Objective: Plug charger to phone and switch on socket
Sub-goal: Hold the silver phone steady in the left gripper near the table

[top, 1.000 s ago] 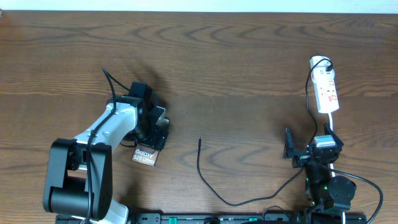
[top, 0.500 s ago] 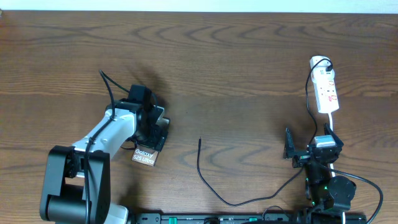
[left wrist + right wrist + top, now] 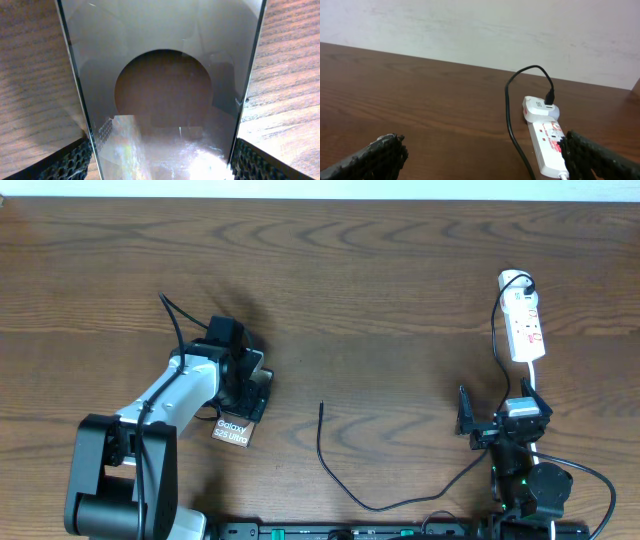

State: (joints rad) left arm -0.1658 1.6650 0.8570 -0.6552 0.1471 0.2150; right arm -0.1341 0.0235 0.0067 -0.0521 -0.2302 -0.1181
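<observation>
At left of table [image 3: 380, 290] | phone [image 3: 233, 430] is clamped by left claw [image 3: 160, 161], steadied for plugging | right claw [image 3: 487, 157] is spread wide, empty

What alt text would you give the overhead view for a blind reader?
Seen from above on a wooden table, the left gripper has its jaws on the sides of the phone. The charger lies loose mid-table, and the open right gripper sits near the white socket.

Robot lab: two arms [image 3: 170, 395] mounted at a wooden table [image 3: 400, 300]
</observation>
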